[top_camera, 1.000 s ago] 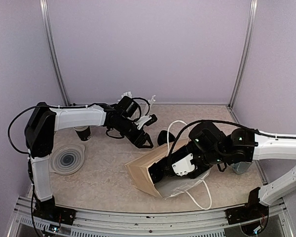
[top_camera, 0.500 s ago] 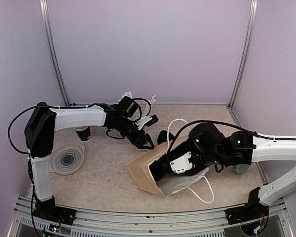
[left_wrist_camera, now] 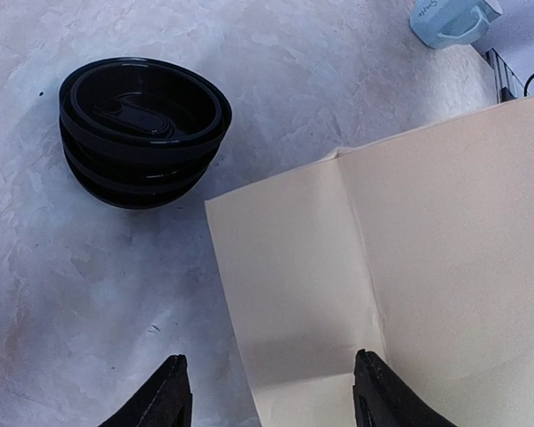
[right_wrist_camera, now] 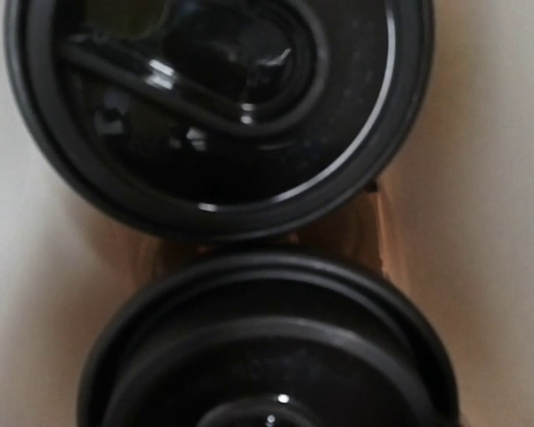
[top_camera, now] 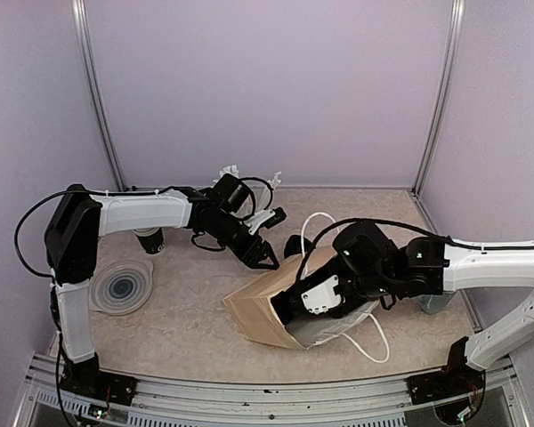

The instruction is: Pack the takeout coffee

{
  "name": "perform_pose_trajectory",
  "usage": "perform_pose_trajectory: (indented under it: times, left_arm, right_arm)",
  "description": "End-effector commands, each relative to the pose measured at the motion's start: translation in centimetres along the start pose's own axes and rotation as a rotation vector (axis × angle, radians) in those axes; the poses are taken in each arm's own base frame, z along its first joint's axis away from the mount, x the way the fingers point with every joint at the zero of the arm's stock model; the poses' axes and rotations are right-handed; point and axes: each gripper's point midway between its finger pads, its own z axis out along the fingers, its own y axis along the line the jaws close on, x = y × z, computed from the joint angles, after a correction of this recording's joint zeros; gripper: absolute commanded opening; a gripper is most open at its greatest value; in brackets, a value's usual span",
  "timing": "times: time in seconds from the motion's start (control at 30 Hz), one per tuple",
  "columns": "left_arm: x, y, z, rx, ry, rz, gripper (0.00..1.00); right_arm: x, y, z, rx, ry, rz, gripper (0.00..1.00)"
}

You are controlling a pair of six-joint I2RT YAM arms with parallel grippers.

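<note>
Looking from the near edge, what comes first?

— White cord handles (top_camera: 367, 345), then the paper bag (top_camera: 258, 313), lying on its side. The right gripper (top_camera: 289, 309) reaches into its mouth. Its fingers are hidden, so I cannot tell the grip.

And the takeout coffee (right_wrist_camera: 267, 356)?

— Inside the bag, with another black lid (right_wrist_camera: 218, 107) just beyond it.

Farther?

— Open tabletop (top_camera: 187, 302) lies left of the bag. The left gripper (left_wrist_camera: 271, 400) hovers over the bag's far edge, jaws released. A stack of black lids (left_wrist_camera: 142, 129) stands near that edge.
</note>
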Motion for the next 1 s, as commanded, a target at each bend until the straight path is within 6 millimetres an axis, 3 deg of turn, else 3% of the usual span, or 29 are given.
perform_pose_trajectory:
  times: [0.0,0.27,0.63,0.97]
  left_arm:
    - [-0.2,-0.3,0.6,0.034,-0.002,0.020,0.61]
    - [-0.1,-1.8,1.1,0.100,0.007,0.034,0.60]
    - [0.3,-4.9,2.6,0.170,0.043,0.077,0.59]
    - [0.9,-10.0,4.0,0.277,0.087,0.146,0.59]
  right_arm:
    - [-0.2,-0.8,0.3,0.006,-0.014,0.011,0.49]
    - [-0.2,-1.3,0.0,-0.003,0.000,0.005,0.49]
    - [-0.6,1.6,-0.3,-0.160,0.019,0.010,0.48]
    - [-2.4,4.3,-2.5,-0.401,-0.020,0.025,0.48]
